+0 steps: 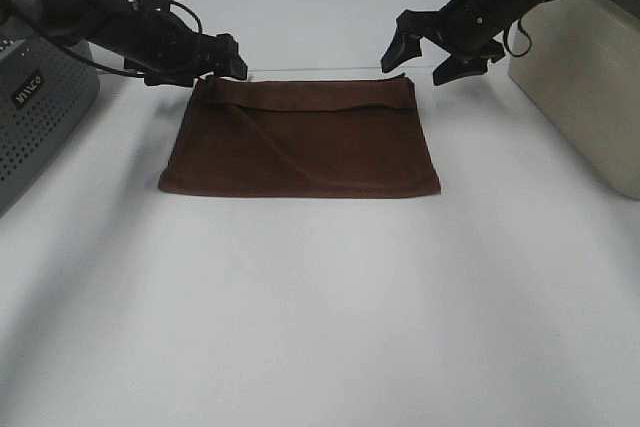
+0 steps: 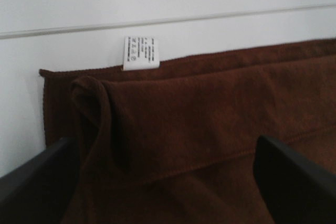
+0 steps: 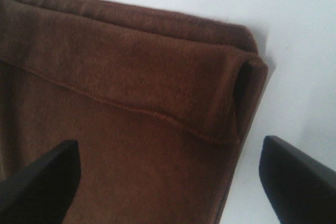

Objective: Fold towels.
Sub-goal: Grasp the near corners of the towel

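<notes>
While towel (image 1: 300, 152) lies folded, grey box (image 1: 35, 127) nearby

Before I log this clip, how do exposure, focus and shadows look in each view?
Exterior high: the table is washed out with soft shadows, the towel dark. Left wrist: the tag print is too blurred to read, the left claw a defocused silhouette. Right wrist: hem stitching legible, right claw blurred.
</notes>
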Motion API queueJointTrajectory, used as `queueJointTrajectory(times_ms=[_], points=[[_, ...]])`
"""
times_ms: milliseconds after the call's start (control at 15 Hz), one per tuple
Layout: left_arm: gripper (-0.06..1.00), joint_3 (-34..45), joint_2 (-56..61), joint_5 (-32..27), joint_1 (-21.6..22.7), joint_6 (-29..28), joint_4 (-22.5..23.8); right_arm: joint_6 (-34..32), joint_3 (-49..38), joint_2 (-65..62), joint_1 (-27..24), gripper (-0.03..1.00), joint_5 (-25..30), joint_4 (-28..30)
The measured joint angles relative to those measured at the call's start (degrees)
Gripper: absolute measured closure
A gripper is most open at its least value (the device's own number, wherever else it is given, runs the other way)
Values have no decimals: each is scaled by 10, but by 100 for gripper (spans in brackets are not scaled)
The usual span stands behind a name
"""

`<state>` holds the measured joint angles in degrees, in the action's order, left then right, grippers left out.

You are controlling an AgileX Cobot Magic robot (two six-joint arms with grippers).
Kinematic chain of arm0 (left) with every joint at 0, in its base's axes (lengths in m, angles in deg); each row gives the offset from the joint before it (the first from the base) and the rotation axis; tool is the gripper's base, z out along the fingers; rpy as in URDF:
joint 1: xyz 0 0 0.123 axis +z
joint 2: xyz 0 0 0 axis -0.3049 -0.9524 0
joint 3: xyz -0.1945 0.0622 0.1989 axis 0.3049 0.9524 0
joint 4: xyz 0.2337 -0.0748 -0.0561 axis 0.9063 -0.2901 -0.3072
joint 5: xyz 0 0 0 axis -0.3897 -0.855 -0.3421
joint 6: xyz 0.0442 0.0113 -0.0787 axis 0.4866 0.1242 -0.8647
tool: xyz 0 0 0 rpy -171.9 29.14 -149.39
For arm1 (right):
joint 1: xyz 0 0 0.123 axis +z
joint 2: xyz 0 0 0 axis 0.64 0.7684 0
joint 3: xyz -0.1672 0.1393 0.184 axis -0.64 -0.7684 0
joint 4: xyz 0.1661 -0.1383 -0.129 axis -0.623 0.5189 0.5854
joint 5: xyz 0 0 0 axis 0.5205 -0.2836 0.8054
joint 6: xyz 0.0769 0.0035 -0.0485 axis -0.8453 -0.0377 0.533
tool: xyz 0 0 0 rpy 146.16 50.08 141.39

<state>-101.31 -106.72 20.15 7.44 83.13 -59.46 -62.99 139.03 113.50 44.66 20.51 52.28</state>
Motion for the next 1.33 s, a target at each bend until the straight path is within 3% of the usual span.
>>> queueJointTrajectory(times_ms=[133,333,600,1000,1333], points=[[9,0,19,-57,0,-7,44,-4,1,-8,0,10,53,6],[9,-1,40,-131,4,-78,59,-46,1,-17,0,10,125,7],[9,14,75,-240,29,-181,61,-103,-12,-43,0,10,136,6],[9,203,147,-239,48,-190,62,-84,-247,-155,0,10,127,4],[9,235,145,-205,49,-182,70,-57,-344,-163,0,10,56,-3]])
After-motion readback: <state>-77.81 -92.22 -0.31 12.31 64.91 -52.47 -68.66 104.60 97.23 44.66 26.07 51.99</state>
